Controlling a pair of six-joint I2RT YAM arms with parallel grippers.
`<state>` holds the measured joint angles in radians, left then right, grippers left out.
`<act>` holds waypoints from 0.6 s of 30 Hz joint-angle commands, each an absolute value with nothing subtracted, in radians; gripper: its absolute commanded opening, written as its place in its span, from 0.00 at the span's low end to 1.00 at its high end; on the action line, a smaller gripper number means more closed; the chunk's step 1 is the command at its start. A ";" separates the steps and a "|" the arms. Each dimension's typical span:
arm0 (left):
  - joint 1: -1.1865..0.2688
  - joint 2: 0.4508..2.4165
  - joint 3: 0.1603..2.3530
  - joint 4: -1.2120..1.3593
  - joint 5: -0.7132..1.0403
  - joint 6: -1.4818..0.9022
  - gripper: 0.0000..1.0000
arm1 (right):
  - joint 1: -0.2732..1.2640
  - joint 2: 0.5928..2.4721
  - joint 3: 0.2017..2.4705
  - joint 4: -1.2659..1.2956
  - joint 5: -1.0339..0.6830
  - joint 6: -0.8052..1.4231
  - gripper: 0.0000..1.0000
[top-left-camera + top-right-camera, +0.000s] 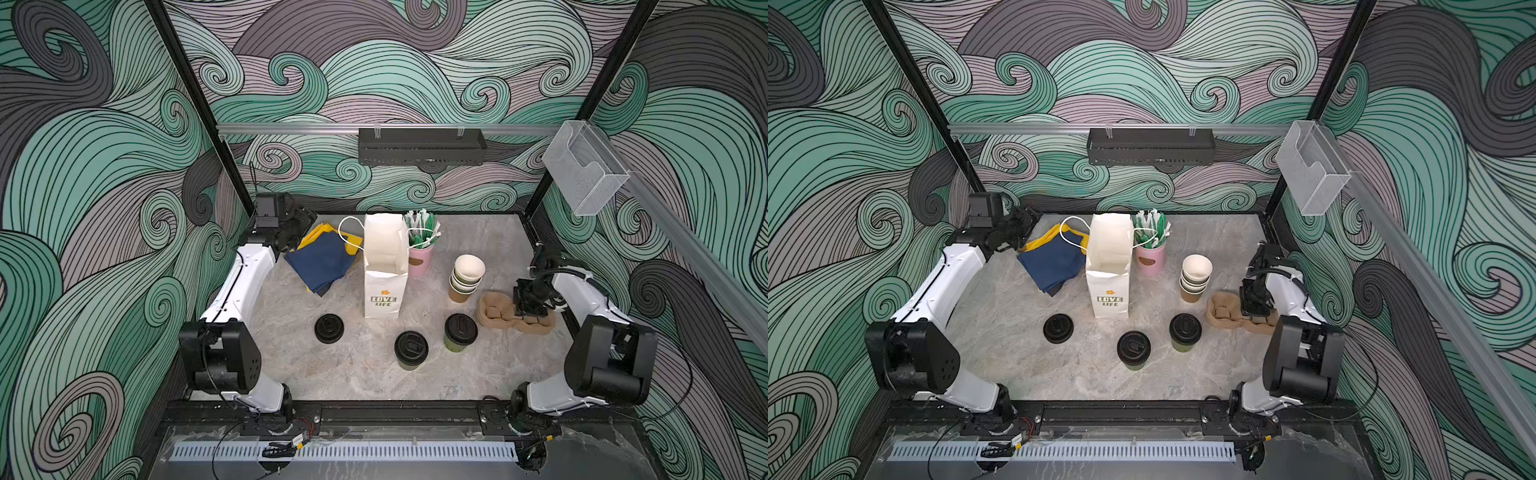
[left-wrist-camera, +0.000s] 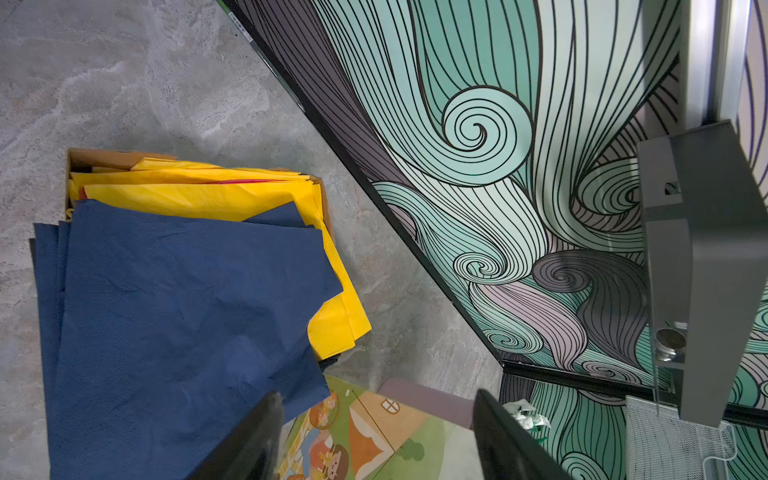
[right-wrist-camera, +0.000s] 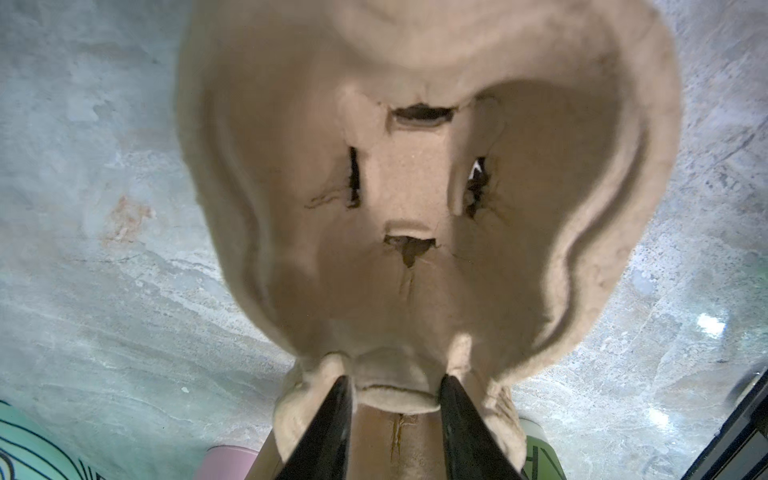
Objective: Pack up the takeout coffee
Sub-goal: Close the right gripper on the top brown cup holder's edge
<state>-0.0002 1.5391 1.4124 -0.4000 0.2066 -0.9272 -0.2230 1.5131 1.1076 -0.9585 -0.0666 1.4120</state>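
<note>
The grey table (image 1: 353, 374) is carrying a white paper bag (image 1: 384, 286), which is standing upright and open near the middle. To its right a brown pulp carrier (image 1: 494, 311) is lying flat. The right gripper (image 3: 395, 380) is reaching down onto it with its fingers straddling the centre ridge; whether they are squeezing it I cannot tell. In front of the bag, the nearer coffee cup (image 1: 411, 350) and the farther coffee cup (image 1: 460, 331) are standing apart, lids on. The left gripper (image 2: 378, 399) is hovering by the napkins (image 2: 187, 311), its fingers spread and holding nothing.

Front green cup (image 1: 411, 351) and right green cup (image 1: 460, 332), black-lidded, stand upright.
</note>
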 commanded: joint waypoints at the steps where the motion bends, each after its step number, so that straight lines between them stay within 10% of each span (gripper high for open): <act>1: 0.005 1.527 1.456 -0.407 0.230 -0.910 0.74 | -0.225 1.518 1.167 -1.017 -0.032 1.313 0.37; 18: 0.003 1.492 1.436 -0.424 0.242 -0.914 0.74 | -0.231 1.543 1.148 -1.058 -0.096 1.304 0.55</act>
